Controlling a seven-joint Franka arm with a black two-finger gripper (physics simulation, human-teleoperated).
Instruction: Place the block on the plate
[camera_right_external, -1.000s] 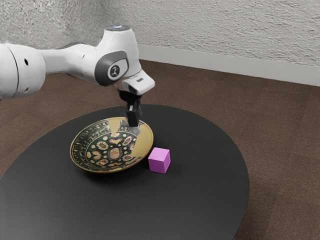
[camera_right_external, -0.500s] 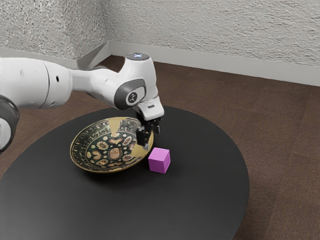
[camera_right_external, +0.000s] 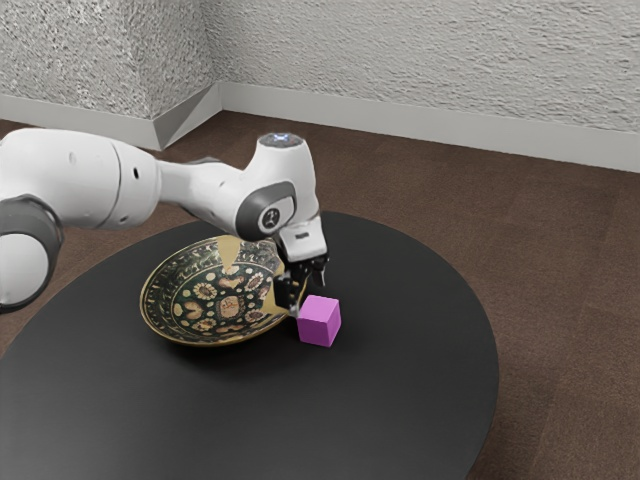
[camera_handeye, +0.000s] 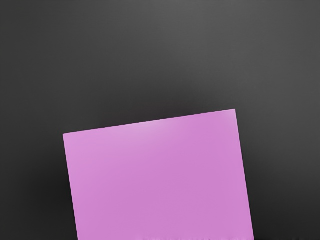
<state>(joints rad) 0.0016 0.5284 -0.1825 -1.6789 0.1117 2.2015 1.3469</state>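
In the exterior view my gripper (camera_right_external: 309, 296) is open, its fingers apart, low over the far side of the pink-purple block (camera_right_external: 319, 323). One fingertip hangs between the block and the plate's rim, the other behind the block. The block rests on the table, just off the patterned plate (camera_right_external: 222, 300) on the exterior view's right. From the wrist view, the flat top of the block (camera_handeye: 160, 180) lies close beneath my hand, slightly turned.
A round black table (camera_right_external: 400, 400) carries both things; its curved edge runs along the exterior view's right. The plate has a raised, sloping gold rim (camera_right_external: 168, 338) near the gripper. Brown floor and a pale wall lie beyond.
My hand has come down and toward the exterior view's right, from above the plate to close over the block. The fingers now show spread apart. Block and plate have stayed put.
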